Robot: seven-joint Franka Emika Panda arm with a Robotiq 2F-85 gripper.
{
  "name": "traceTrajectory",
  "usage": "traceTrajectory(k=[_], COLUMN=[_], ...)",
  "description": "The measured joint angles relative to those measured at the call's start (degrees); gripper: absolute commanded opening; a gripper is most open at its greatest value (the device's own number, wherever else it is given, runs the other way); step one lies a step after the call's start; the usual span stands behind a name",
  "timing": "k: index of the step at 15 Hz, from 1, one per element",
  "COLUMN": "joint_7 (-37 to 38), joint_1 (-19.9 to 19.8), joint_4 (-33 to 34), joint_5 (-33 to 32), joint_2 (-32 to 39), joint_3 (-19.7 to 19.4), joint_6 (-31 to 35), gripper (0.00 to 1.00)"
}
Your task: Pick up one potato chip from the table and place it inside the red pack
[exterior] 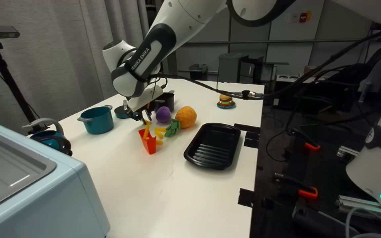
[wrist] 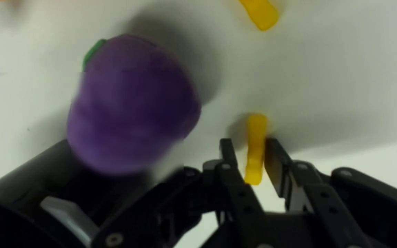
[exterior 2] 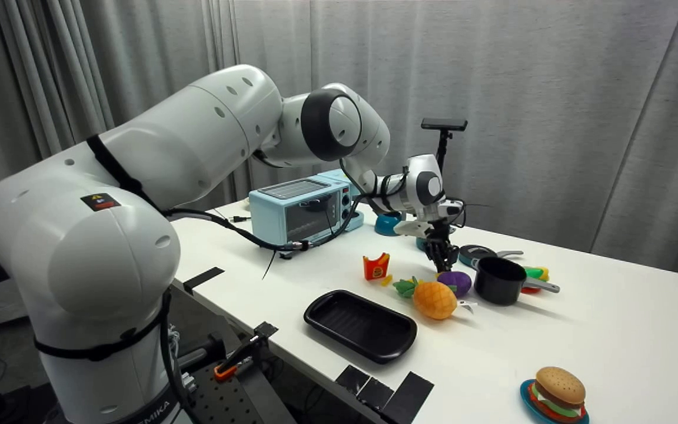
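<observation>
The red pack [exterior: 149, 144] stands upright on the table, and it shows too in an exterior view [exterior 2: 376, 268]. Yellow pieces [exterior: 147, 130] show at its top from one side; I cannot tell whether they are inside or behind. My gripper [wrist: 248, 143] points down at the table, open around a yellow chip [wrist: 255, 148]. The chip lies between the fingers, close to or touching the right finger, with a gap to the left finger. The gripper also shows in both exterior views [exterior: 146, 118] [exterior 2: 444, 265]. Another chip [wrist: 261, 14] lies farther off; several [exterior: 159, 134] lie near the pack.
A purple eggplant [wrist: 133, 103] sits close beside the gripper, with a black pot [exterior 2: 499, 281] past it. An orange pineapple [exterior: 186, 116], a black tray [exterior: 213, 145], a teal pot [exterior: 98, 120] and a toy burger [exterior 2: 558, 391] stand around. A blue oven [exterior 2: 298, 206] stands on the table.
</observation>
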Motion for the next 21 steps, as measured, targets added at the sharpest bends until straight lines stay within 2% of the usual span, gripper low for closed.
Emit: traceTrajectory(k=[6, 12, 16, 21], joint_7=[-0.1, -0.3, -1.4, -4.8], joint_1=[-1.5, -2.2, -2.2, -2.2], joint_4=[1.6, 0.7, -3.9, -14.4], joint_5=[0.0, 0.1, 0.1, 0.1], joint_2=[-0.1, -5.4, -11.8, -20.2], joint_3=[0.2, 1.3, 3.4, 6.8], joint_6=[0.3, 0.8, 0.9, 3.4], gripper=[0.03, 0.03, 0.03, 0.03])
